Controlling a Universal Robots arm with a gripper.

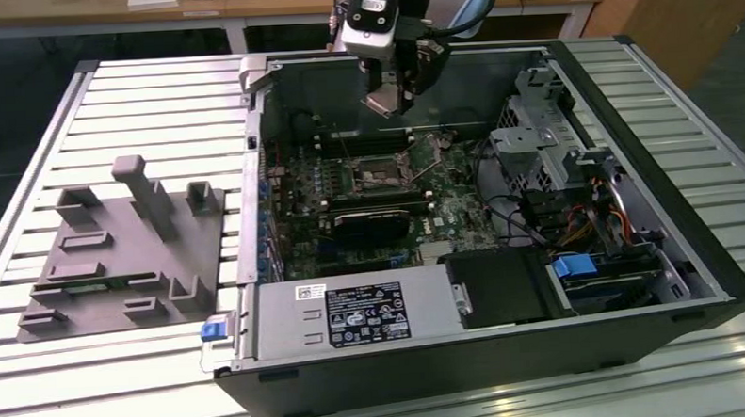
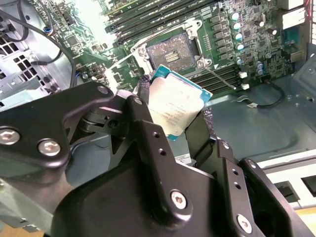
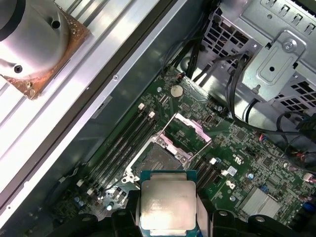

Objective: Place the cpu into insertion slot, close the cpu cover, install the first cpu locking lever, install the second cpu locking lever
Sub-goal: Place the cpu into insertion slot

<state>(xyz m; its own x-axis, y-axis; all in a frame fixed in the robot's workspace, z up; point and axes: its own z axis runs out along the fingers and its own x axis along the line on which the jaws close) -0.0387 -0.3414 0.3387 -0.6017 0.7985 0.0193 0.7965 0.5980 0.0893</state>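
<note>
Between the closed fingers, gripped by its edges, the cpu hangs well above the insertion slot, whose cpu cover stands open beside it. Placing it well likely demands squaring chip to slot, descending level, never forcing.

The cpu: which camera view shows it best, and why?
The first wrist view: the cpu faces the camera squarely. The second wrist view shows the cpu tilted; the exterior view shows the cpu small, from afar.

Bright even light, patchy glare
</note>
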